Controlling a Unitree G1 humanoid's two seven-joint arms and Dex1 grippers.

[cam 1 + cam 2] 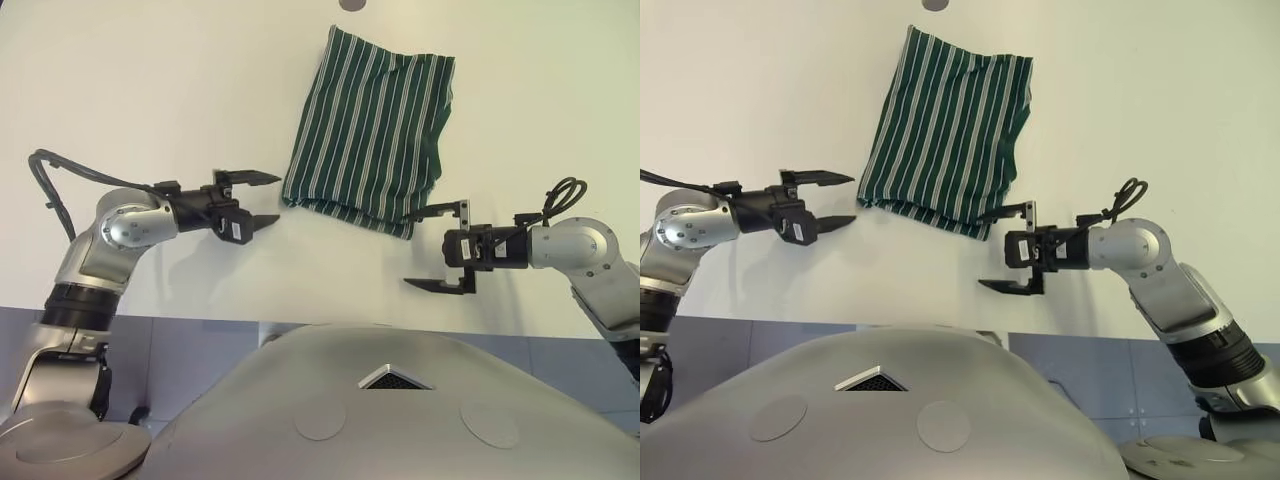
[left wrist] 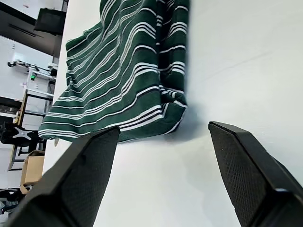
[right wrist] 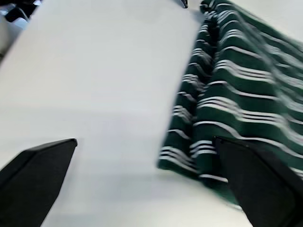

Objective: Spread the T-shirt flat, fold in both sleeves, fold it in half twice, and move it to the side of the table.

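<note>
Black two-finger grippers flank the near part of a white table. Right gripper, near right: fingers wide apart, holding nothing, far fingertip at the near right corner of the T-shirt; contact cannot be told. Left gripper, slightly farther, left: fingers open, empty, just beside the T-shirt's near left corner. The green-and-white striped T-shirt, folded into a compact rectangle, lies beyond, mid-table.
</note>
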